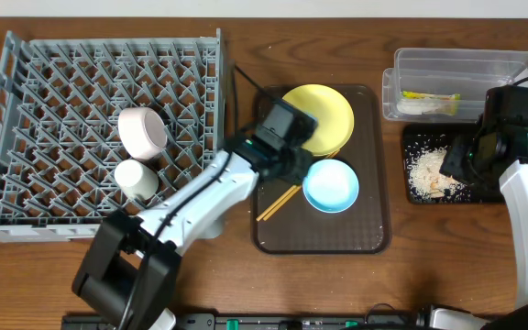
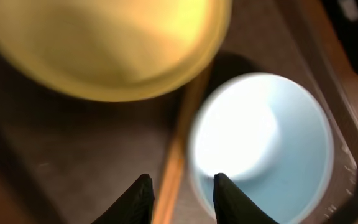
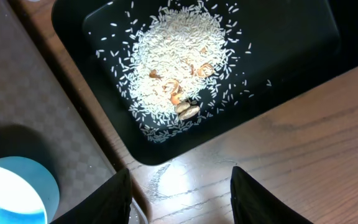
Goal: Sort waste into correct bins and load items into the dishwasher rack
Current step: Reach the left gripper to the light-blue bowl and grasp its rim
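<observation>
Yellow and pale blue smear the left wrist view: yellow plate (image 2: pixel 104 43) and light blue bowl (image 2: pixel 266 143) are soft-edged, and the chopsticks (image 2: pixel 174 155) read only as a tan streak running between the tips of the left gripper (image 2: pixel 180 198). Its jaws stand apart; whether they touch the sticks I cannot tell. Overhead, that arm hides the gripper and part of the plate, yet shows all three on the brown tray (image 1: pixel 374 137), white bowl (image 1: pixel 142 131) and small white cup (image 1: pixel 136 179) in the dishwasher rack (image 1: pixel 53 110), and the snack wrapper (image 1: pixel 432 95) in the clear container (image 1: pixel 502 69). Only the right wrist view resolves the rice scraps (image 3: pixel 173 68) heaped in the black tray (image 3: pixel 291 37); the right gripper (image 3: pixel 182 199) hangs beside it, fingers parted, holding nothing.
</observation>
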You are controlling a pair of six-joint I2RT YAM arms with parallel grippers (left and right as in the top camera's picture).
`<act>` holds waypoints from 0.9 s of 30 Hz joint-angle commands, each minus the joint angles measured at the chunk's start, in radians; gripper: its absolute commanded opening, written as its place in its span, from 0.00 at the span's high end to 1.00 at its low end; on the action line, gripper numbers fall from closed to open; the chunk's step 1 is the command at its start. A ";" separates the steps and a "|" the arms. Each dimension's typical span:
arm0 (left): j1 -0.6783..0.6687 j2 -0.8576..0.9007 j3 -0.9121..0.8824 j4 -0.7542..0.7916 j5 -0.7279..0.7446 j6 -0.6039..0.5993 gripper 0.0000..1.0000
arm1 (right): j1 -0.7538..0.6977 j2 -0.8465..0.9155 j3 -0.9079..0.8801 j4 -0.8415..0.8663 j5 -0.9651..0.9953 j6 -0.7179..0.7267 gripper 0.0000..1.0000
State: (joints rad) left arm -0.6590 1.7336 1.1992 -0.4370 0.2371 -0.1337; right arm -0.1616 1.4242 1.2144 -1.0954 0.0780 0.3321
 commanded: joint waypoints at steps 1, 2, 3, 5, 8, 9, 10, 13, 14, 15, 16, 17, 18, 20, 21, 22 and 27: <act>-0.076 -0.004 0.007 0.010 0.016 0.030 0.64 | -0.013 -0.020 0.003 0.000 -0.002 -0.007 0.51; -0.093 -0.004 0.007 0.012 0.004 0.030 0.64 | -0.013 -0.020 0.003 -0.001 -0.002 -0.007 0.51; -0.124 -0.003 0.007 0.018 -0.026 0.030 0.64 | -0.013 -0.020 0.003 -0.001 -0.002 -0.007 0.51; -0.172 -0.002 0.007 0.032 -0.077 0.030 0.64 | -0.013 -0.020 0.003 -0.001 -0.002 -0.007 0.51; -0.242 0.000 0.007 0.055 -0.128 0.031 0.64 | -0.013 -0.020 0.003 -0.002 -0.002 -0.007 0.51; -0.262 0.002 0.007 0.060 -0.139 0.038 0.63 | -0.013 -0.020 0.003 -0.002 -0.002 -0.007 0.51; -0.278 0.006 0.007 0.066 -0.151 0.042 0.63 | -0.013 -0.020 0.003 -0.002 -0.002 -0.007 0.50; -0.321 0.029 0.007 0.084 -0.192 0.048 0.61 | -0.013 -0.020 0.003 -0.001 -0.002 -0.007 0.50; -0.331 0.039 0.007 0.088 -0.202 0.048 0.61 | -0.013 -0.020 0.003 -0.002 -0.002 -0.008 0.50; -0.339 0.048 0.007 0.092 -0.208 0.053 0.60 | -0.013 -0.020 0.003 -0.001 -0.002 -0.007 0.51; -0.345 0.060 0.007 0.096 -0.209 0.056 0.60 | -0.013 -0.020 0.003 -0.002 -0.002 -0.007 0.51; -0.349 0.072 0.007 0.103 -0.213 0.055 0.60 | -0.013 -0.020 0.003 -0.002 -0.005 -0.007 0.51; -0.351 0.085 0.007 0.111 -0.215 0.056 0.60 | -0.013 -0.020 0.003 -0.002 -0.007 -0.007 0.51; -0.351 0.114 0.007 0.129 -0.242 0.055 0.60 | -0.013 -0.020 0.003 -0.005 -0.008 -0.008 0.51; -0.351 0.128 0.007 0.134 -0.256 0.055 0.60 | -0.013 -0.020 0.003 -0.006 -0.008 -0.007 0.51; -0.351 0.140 0.007 0.140 -0.261 0.056 0.60 | -0.013 -0.020 0.003 -0.006 -0.008 -0.007 0.51; -0.351 0.201 0.007 0.145 -0.262 0.056 0.60 | -0.013 -0.020 0.003 -0.006 -0.008 -0.008 0.50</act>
State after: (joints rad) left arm -1.0107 1.9083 1.1992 -0.2932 0.0067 -0.0952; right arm -0.1616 1.4239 1.2144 -1.1000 0.0750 0.3321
